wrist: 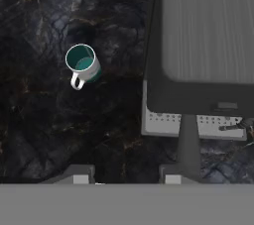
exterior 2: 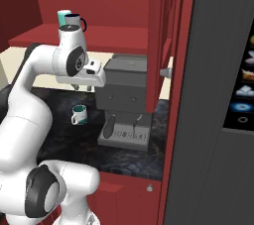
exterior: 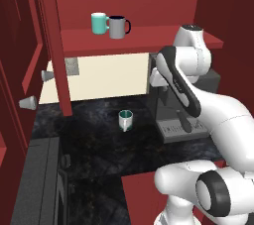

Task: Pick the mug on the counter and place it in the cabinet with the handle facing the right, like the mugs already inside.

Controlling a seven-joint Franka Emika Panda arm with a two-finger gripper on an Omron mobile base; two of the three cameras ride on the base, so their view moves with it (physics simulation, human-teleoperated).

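mug (wrist: pixel 83 64) stands upright on the counter (wrist: pixel 39 120), left of the coffee machine (wrist: pixel 203 45), handle (wrist: pixel 77 82) pointing toward the robot; interior teal, looks empty. judged small, light, rigid, glazed so prob slippery; best taken across the rim/wall, away from the handle. gripper (wrist: pixel 126 175) high above the counter, holding nothing, jaws partly apart. cabinet (exterior: pixel 149 35) shelf holds teal mug (exterior: pixel 99 23) + grey mug (exterior: pixel 118 27), contents not visible.

Flat even rendered light, dim overall; faint sheen on counter (wrist: pixel 44 120); soft shadows; edges perhaps slightly soft.
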